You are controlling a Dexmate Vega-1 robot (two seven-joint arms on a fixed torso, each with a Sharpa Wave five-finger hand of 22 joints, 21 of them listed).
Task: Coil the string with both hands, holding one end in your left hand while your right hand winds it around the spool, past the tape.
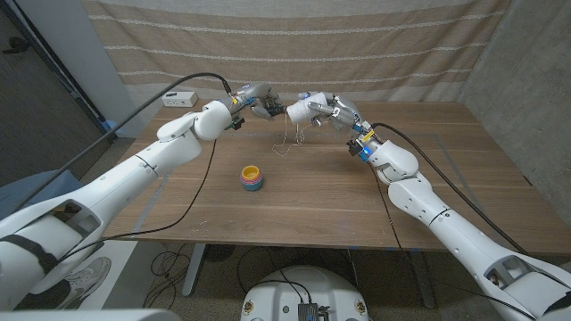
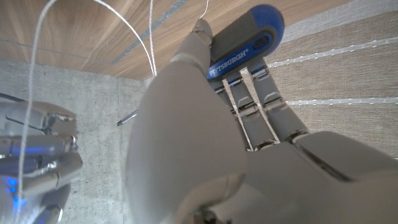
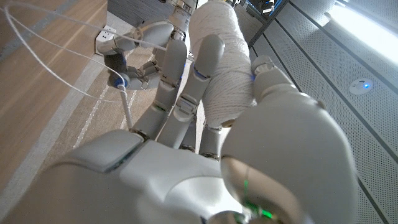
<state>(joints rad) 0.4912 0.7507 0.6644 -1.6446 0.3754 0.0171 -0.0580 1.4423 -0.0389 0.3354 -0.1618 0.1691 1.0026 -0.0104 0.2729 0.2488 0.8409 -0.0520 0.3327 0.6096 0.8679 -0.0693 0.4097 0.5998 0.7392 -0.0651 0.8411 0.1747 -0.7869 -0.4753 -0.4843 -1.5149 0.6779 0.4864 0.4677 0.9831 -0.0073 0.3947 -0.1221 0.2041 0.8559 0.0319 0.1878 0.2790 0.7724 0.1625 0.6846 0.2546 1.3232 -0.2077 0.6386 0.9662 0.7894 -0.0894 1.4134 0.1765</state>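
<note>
The spool (image 3: pixel 224 68), wound thick with white string, is held up above the far middle of the table (image 1: pixel 303 196) in the right hand (image 1: pixel 332 111), whose fingers (image 3: pixel 202 74) wrap round its wound body. From it the loose string (image 1: pixel 291 141) hangs down in thin loops toward the tabletop between the two hands, and in the right wrist view a strand (image 3: pixel 56 68) arcs out wide over the wood. The left hand (image 1: pixel 256 100) is raised just beside the right one, close to the spool's end; it grips a blue and grey handle (image 2: pixel 249 38) with white lettering, clamped between thumb and fingers, and strands of string (image 2: pixel 134 34) run past that hand's fingertips, though whether the string's end is pinched there cannot be made out. Nearer the robot, well apart from both hands, a small stack of coloured tape rolls (image 1: pixel 252 177) sits on the wood. At the far left corner of the table lies a white box (image 1: pixel 181 99) with a black cable (image 1: pixel 143 111) running near it.
</note>
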